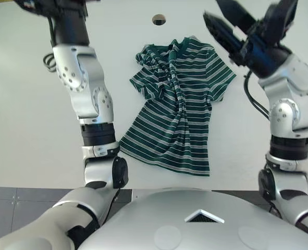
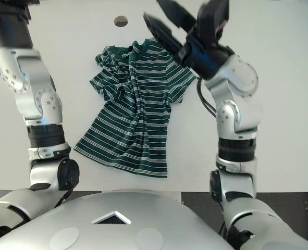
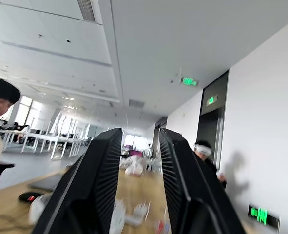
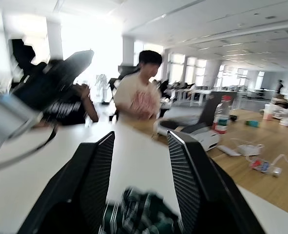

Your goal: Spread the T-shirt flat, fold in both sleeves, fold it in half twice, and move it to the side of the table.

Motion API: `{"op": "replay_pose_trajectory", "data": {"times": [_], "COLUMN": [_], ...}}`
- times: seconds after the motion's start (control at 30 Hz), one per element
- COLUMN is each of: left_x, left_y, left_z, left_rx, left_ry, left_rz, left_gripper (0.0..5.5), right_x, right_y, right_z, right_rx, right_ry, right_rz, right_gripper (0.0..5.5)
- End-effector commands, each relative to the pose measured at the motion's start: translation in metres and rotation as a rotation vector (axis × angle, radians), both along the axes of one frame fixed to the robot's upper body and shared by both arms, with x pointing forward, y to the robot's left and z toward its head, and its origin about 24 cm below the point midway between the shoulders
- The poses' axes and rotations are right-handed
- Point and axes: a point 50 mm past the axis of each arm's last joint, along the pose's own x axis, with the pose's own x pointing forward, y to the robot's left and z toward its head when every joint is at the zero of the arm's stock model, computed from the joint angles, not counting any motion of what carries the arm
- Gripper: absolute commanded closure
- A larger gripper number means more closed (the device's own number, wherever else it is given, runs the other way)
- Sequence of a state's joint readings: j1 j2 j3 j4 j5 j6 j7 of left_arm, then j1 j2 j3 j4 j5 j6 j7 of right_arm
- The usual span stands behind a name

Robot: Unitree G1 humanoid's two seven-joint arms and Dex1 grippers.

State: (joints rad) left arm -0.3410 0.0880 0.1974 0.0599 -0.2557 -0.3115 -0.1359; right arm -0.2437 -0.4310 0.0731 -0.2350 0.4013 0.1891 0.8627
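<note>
The dark green, white-striped cotton T-shirt (image 1: 177,109) lies crumpled on the flat white counter (image 1: 28,130). Its hem is nearest the robot and its collar is at the far end, so its long axis runs near to far with a slight lean. Farther out, the right jaws hang just above the shirt's far right shoulder, wide apart and empty; they are the closer pair. The left jaws, raised well off to the far left, stand parted and hold nothing. Beyond the collar is a small round hole (image 1: 158,20).
</note>
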Motion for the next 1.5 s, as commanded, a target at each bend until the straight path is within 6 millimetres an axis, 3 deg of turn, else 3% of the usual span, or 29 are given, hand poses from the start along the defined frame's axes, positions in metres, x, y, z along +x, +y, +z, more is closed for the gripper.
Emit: {"op": "replay_pose_trajectory", "data": {"times": [0.03, 0.27, 0.43, 0.57, 0.67, 0.77, 0.9, 0.97, 1.1, 1.27, 1.37, 1.43, 1.5], "left_x": [-0.006, -0.018, -0.020, -0.019, -0.019, -0.020, -0.019, -0.019, -0.019, -0.019, -0.021, -0.022, -0.022], "left_y": [0.010, 0.016, 0.011, 0.009, 0.008, 0.011, 0.013, 0.014, 0.013, 0.015, 0.024, 0.027, 0.026], "left_z": [-0.014, -0.014, -0.008, -0.010, -0.010, -0.006, -0.002, -0.002, -0.006, -0.013, -0.011, -0.010, -0.009], "left_rx": [0.064, 0.020, 0.024, 0.031, 0.025, 0.000, 0.003, 0.008, 0.049, 0.135, 0.139, 0.145, 0.164], "left_ry": [0.066, 0.045, 0.020, 0.032, 0.028, -0.001, -0.007, -0.005, 0.035, 0.103, 0.111, 0.114, 0.121], "left_rz": [0.029, 0.114, 0.126, 0.129, 0.134, 0.156, 0.160, 0.158, 0.137, 0.089, 0.096, 0.095, 0.079], "left_gripper": [4.10, 4.10, 4.10, 4.10, 4.10, 4.10, 4.10, 4.10, 4.10, 4.10, 4.10, 4.10, 4.10], "right_x": [-0.018, -0.043, -0.054, -0.062, -0.064, -0.058, -0.052, -0.049, -0.037, -0.025, -0.010, 0.005, 0.031], "right_y": [-0.006, -0.029, -0.054, -0.075, -0.101, -0.120, -0.134, -0.134, -0.111, -0.086, -0.077, -0.069, -0.065], "right_z": [-0.031, -0.088, -0.108, -0.104, -0.085, -0.064, -0.058, -0.057, -0.043, 0.007, 0.024, 0.024, 0.002], "right_rx": [-0.210, -0.634, -0.917, -1.075, -1.177, -1.213, -1.257, -1.248, -1.104, -0.777, -0.639, -0.588, -0.610], "right_ry": [0.002, 0.044, 0.041, 0.069, 0.209, 0.318, 0.395, 0.390, 0.283, 0.254, 0.252, 0.222, 0.189], "right_rz": [0.085, 0.244, 0.347, 0.461, 0.544, 0.551, 0.531, 0.522, 0.511, 0.546, 0.543, 0.478, 0.264], "right_gripper": [3.49, 3.49, 3.49, 3.49, 3.49, 3.49, 3.49, 3.49, 3.49, 3.49, 3.49, 3.49, 3.49]}}
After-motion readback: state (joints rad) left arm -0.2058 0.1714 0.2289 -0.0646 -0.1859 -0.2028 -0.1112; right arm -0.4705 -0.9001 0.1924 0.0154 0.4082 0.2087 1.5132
